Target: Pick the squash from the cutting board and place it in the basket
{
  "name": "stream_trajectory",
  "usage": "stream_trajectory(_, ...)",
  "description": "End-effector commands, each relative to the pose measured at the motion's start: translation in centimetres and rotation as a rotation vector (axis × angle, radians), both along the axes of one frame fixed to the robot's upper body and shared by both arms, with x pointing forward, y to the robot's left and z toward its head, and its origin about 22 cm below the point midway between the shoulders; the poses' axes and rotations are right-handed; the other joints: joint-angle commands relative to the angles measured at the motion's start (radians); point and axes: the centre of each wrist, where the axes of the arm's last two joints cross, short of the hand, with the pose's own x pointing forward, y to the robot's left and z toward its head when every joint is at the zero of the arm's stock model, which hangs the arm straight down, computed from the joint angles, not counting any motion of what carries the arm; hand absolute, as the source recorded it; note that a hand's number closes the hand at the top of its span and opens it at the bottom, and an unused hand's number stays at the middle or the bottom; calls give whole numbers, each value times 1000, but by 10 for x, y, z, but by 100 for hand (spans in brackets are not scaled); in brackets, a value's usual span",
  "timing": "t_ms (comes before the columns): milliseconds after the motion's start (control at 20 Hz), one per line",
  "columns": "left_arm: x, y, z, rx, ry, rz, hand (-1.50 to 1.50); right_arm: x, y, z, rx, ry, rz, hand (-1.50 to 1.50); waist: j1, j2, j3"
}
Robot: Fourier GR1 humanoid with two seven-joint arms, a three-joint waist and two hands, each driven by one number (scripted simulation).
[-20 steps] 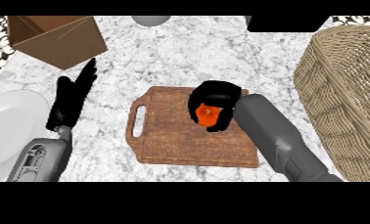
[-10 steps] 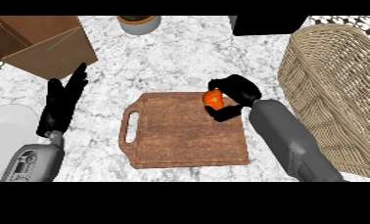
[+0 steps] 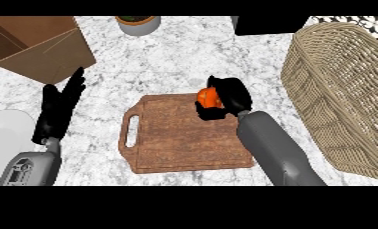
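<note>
Since the earlier frames, the right hand [image 3: 232, 96] has been carried with its load from over the board's right-middle to the board's far right corner. More of the basket is now taken in at the view's right. The left hand's pose is unchanged.

Right hand: the black fingers are curled round the small orange squash [image 3: 209, 98]. Only an orange patch is exposed on the hand's left side.

Squash position: held in that hand, over the far edge of the brown wooden cutting board [image 3: 184, 138], near its right corner. Whether it has been lifted off the wood cannot be told from this steep angle. Its long axis cannot be read either, as most of it is hidden by the fingers.

Left hand [image 3: 59, 108]: open, fingers straight, resting on the marble counter [image 3: 170, 58] left of the board, well apart from the squash. No part in this move is expected of it.

Key relation: the tall woven wicker basket [image 3: 325, 93] lies to the hand's right, near but not touching, with bare counter between the board and the basket wall. The right hand is clearly the nearer one.

Step judged: grasp done, transfer in hand, release not yet made.

Next move, as judged: the squash has to be raised above the basket's rim, swept rightward, then let go over the opening. The rim looks high, so the near wall could be clipped by a low sweep.

The brown cardboard box [image 3: 44, 48] and the grey pot [image 3: 138, 24] at the far side are well out of the path.
</note>
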Motion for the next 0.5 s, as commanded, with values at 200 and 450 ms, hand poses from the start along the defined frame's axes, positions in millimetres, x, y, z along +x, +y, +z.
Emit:
stream_trajectory(200, 2, 5, 2, -9, 1, 30, 0, -17, 39, 83, 427, -98, -109, 150, -20, 3, 6)
stream_trajectory(450, -12, 3, -5, 3, 1, 25, 0, -33, 44, 166, 570, -207, -146, 150, -20, -4, 6)
